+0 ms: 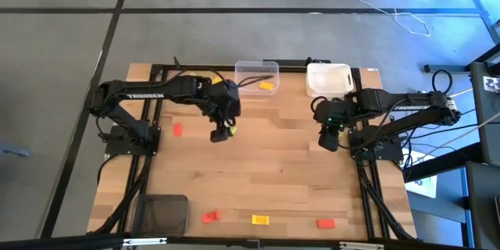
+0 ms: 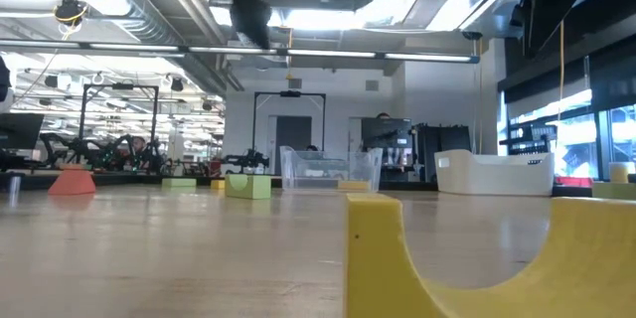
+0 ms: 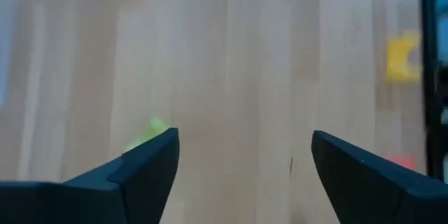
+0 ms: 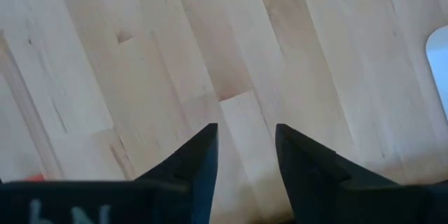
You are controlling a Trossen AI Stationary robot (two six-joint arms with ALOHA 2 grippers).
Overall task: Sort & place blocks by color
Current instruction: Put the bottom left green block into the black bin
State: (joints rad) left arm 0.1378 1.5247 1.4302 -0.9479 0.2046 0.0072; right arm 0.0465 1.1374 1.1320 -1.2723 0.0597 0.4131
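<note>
Left gripper (image 1: pixel 221 134) hovering over the middle-left of the pale wooden tabletop (image 1: pixel 273 172), fingers (image 3: pixel 150 164) spread wide and holding nothing in the left wrist view; small light green block (image 1: pixel 231 131) lying just beside it, seen in the wrist view (image 3: pixel 150 127) next to one fingertip rather than between the two

Right gripper (image 1: pixel 328 139) waiting near the right edge of the tabletop, close to the white bin (image 1: pixel 328 79), fingers (image 4: pixel 199 157) parted a little over bare wood, nothing between them

Flat yellow-orange block (image 1: pixel 267 86) already inside the clear plastic bin (image 1: pixel 256 68) at the far edge; small red block (image 1: pixel 177 129) loose on the left; further red (image 1: pixel 209 216), yellow-orange (image 1: pixel 260 219) and red-orange (image 1: pixel 326 223) blocks strung along the near edge, well apart from both arms; dark grey container (image 1: pixel 162 215) at the near left corner

Sorting judged early, most blocks unsorted

Risks from here: green block off-centre to the spread fingers, so a straight descent likely to land a fingertip on it and pin, tip or flick it away; chunky, notched shape apt to slip from a shallow pinch; near-edge blocks demanding long reaches, with a knock possibly sending one off the tabletop; bin for each colour unclear, hence a chance of misplacing
</note>
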